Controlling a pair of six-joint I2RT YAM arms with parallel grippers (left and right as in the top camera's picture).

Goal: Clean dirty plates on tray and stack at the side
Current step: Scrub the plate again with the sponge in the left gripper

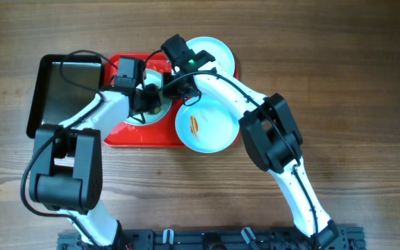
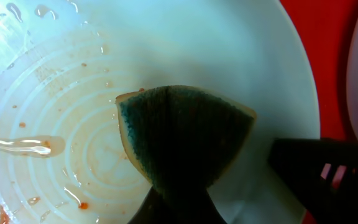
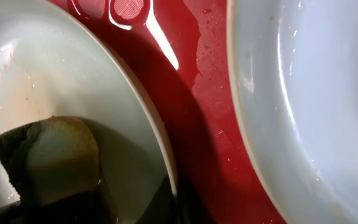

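On the tray (image 1: 139, 138) — sponge (image 2: 179, 134) against streaked plate (image 2: 67, 118)

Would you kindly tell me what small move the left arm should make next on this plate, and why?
Probably sweep the sponge sideways across the plate toward the orange-brown smear, with light pressure. The left end effector pinches the sponge near the plate's middle, while that smear and scattered specks lie unwiped beside it.
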